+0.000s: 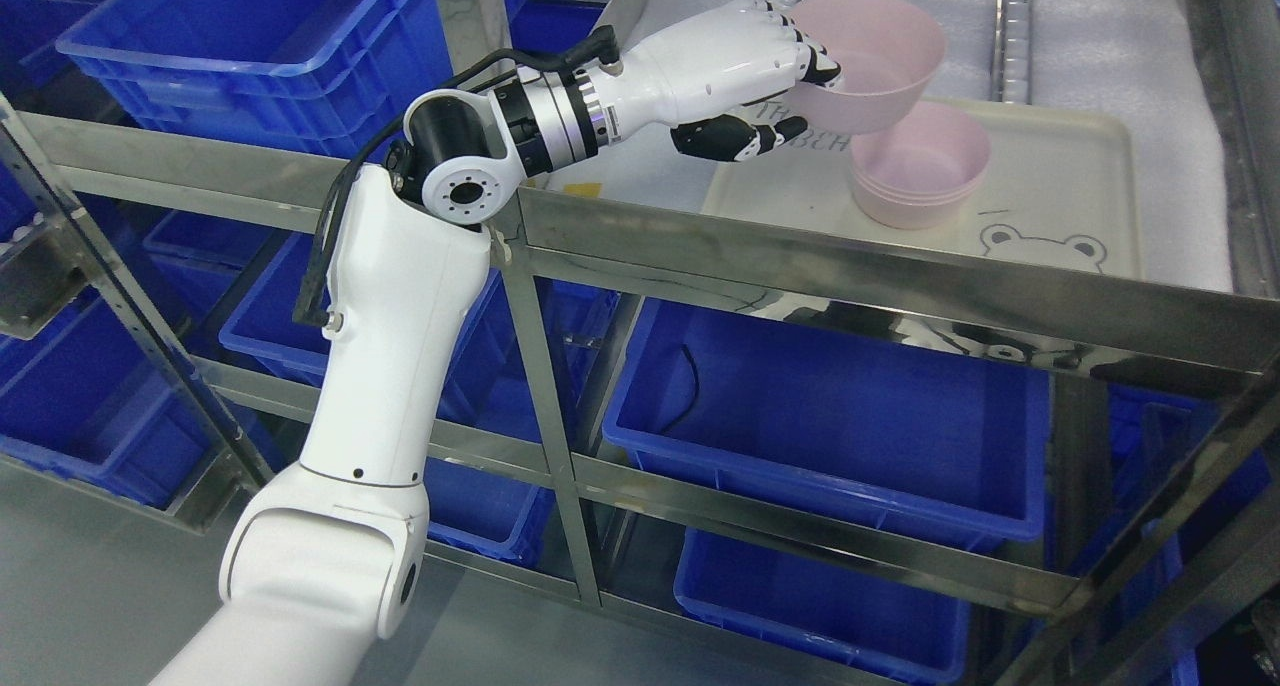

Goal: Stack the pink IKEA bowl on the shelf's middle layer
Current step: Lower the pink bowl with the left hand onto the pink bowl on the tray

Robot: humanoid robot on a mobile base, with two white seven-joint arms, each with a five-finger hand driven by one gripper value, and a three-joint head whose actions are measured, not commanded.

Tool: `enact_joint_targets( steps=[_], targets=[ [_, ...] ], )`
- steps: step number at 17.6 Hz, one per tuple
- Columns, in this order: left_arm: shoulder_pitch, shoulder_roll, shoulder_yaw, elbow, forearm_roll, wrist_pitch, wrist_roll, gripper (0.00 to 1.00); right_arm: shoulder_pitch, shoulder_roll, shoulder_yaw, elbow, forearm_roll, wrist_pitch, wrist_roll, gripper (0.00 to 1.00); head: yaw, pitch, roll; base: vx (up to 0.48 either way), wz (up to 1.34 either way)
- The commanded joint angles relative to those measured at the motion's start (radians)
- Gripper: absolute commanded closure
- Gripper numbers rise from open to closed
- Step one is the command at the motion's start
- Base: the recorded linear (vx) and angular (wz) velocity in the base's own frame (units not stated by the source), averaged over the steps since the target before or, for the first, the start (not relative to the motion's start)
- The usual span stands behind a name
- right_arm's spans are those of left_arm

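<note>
The robot's left arm is reaching in from the lower left, up over the steel rail of the shelf, and its left hand (pixel 745 76) is gripping a pink bowl (pixel 880 61) by the near rim, white fingers (pixel 800 51) curling over the top edge and the dark thumb (pixel 735 136) pressing underneath. The bowl is hanging in the air above the shelf level, tilted, its open mouth facing up and away to the right, its base pointing down and back toward the hand. It is hovering just above and slightly left of a stack of pink bowls (pixel 920 171), which is sitting upright, mouths up, on a cream tray (pixel 1060 176) with a bear drawing near its front edge. I cannot tell whether the held bowl is touching the stack. Blue plastic bins (pixel 830 416) are sitting on the lower shelves and behind the rack.
</note>
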Motion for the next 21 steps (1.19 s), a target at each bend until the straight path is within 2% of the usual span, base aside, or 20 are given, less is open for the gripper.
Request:
enact_joint_targets(
  steps=[1, 5, 9, 13, 19, 21],
  targets=[
    [-0.044, 0.017, -0.090, 0.225, -0.022, 0.026, 0.008, 0.96, 0.021, -0.017, 0.000, -0.017, 0.000, 0.001, 0.000, 0.00, 0.0000, 0.000, 0.000, -0.023, -0.30],
    [-0.093, 0.017, -0.093, 0.308, -0.066, 0.026, 0.012, 0.96, 0.021, -0.017, 0.000, -0.017, 0.000, 0.001, 0.000, 0.00, 0.0000, 0.000, 0.000, -0.023, -0.27],
    [-0.126, 0.017, -0.089, 0.309, -0.105, 0.088, 0.022, 0.95, 0.021, -0.017, 0.000, -0.017, 0.000, 0.001, 0.000, 0.00, 0.0000, 0.000, 0.000, -0.015, -0.20],
    [-0.129, 0.017, -0.090, 0.309, -0.106, 0.092, 0.022, 0.95, 0.021, -0.017, 0.000, -0.017, 0.000, 0.001, 0.000, 0.00, 0.0000, 0.000, 0.000, -0.012, -0.17],
    [-0.129, 0.021, -0.086, 0.240, -0.106, 0.098, -0.013, 0.94, 0.021, -0.017, 0.000, -0.017, 0.000, 0.001, 0.000, 0.00, 0.0000, 0.000, 0.000, -0.007, -0.09],
    [-0.123, 0.049, -0.078, 0.201, -0.106, 0.119, -0.013, 0.94, 0.021, -0.017, 0.000, -0.017, 0.000, 0.001, 0.000, 0.00, 0.0000, 0.000, 0.000, 0.007, 0.05]
  ],
)
